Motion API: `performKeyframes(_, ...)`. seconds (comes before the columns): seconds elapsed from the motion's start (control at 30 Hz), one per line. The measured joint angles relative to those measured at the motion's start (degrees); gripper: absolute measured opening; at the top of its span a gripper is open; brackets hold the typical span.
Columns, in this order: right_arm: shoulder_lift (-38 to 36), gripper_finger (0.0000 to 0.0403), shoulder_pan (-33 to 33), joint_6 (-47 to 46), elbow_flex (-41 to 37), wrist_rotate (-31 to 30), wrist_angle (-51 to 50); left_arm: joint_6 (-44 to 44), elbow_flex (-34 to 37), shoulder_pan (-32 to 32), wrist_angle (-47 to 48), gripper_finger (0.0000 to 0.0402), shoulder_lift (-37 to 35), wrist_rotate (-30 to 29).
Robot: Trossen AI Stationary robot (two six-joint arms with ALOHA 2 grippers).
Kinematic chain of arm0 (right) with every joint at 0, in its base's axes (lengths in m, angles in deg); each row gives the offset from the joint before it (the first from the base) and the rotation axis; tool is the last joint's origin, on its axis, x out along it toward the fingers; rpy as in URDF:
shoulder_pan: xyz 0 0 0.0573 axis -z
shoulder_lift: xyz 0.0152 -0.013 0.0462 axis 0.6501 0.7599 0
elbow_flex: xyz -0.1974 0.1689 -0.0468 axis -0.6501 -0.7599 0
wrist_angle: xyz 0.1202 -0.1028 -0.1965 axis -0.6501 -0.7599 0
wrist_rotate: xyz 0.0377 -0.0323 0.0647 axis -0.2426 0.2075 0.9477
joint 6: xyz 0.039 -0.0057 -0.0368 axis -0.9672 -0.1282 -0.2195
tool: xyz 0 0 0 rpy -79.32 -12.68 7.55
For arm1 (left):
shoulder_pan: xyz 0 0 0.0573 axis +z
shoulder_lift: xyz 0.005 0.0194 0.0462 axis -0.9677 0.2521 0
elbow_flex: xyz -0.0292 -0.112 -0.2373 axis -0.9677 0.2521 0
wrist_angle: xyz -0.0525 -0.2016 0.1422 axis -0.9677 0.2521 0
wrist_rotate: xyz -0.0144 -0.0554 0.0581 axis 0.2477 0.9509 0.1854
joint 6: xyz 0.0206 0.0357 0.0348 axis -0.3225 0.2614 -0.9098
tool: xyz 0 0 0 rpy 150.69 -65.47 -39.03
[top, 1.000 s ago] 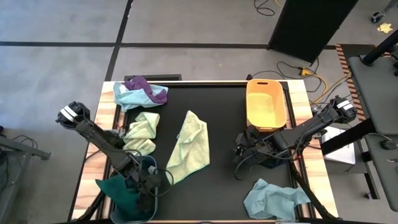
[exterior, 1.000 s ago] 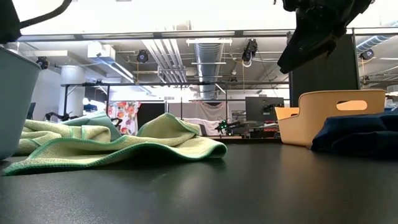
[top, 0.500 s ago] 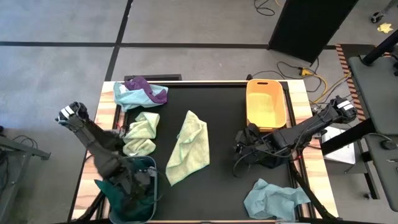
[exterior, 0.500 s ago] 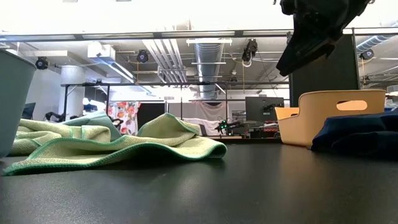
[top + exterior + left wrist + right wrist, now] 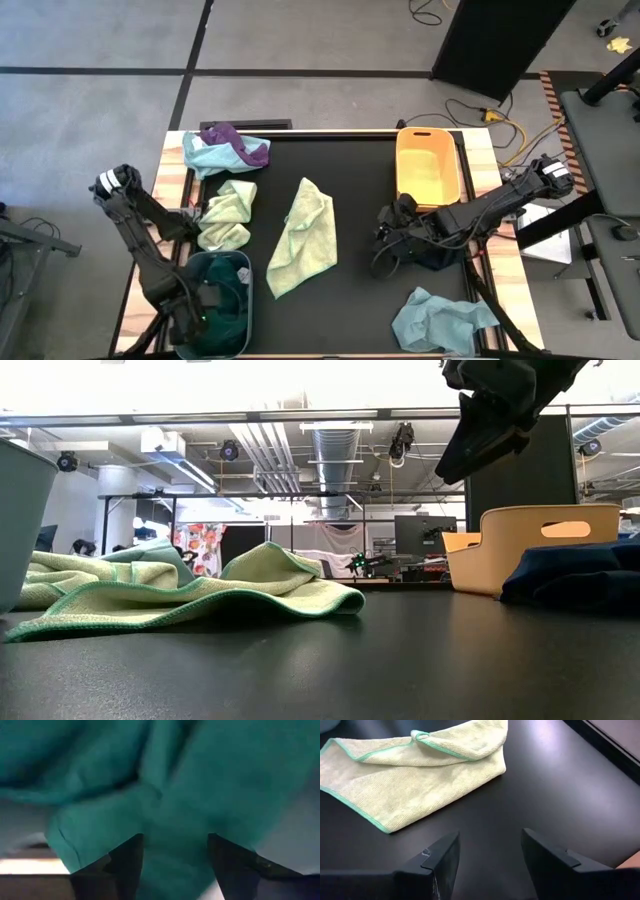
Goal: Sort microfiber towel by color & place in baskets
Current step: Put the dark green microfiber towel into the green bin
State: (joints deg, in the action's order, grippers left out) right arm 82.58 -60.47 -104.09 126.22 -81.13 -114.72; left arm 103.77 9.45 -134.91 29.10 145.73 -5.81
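My left gripper stands open over the teal basket at the table's near left. A dark teal towel lies partly inside the basket, right below the fingers. My right gripper hangs open above the bare mat, right of centre. Beyond its fingers a light green towel lies flat in the middle of the table. A dark blue towel lies under the right arm. The yellow basket stands at the far right.
A second light green towel lies left of centre. A light blue and a purple towel are bunched at the far left corner. Another light blue towel lies at the near right edge. Bare black mat lies between the middle towel and my right gripper.
My left gripper has moved toward the table's near left corner, over the teal basket, and has let go of the dark teal towel. The towel hung over the basket's left rim before and now lies only partly inside the basket.
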Motion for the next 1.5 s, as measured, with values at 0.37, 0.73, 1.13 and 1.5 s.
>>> performKeyframes(0.37, 0.00, 0.0205, -0.07, -1.40, 0.00, 0.61, 0.07, 0.17, 7.70, 5.37, -10.31, 0.0014, 0.00, -4.25)
performKeyframes(0.73, 0.00, 0.0205, -0.04, -1.95, 0.00, 2.18, 0.04, -9.16, 1.42, 8.47, -17.18, 0.0001, 0.56, -8.57)
performKeyframes(1.13, 0.00, 0.0205, -0.04, -1.88, 0.00, 2.12, -0.01, -1.80, 11.69, 8.14, -32.80, 0.0002, 7.63, -1.12)
performKeyframes(1.5, 0.02, 0.0205, -0.07, -2.87, 0.00, 3.26, -0.09, 3.80, 17.56, 7.48, -41.67, 0.0056, 5.50, -2.00)
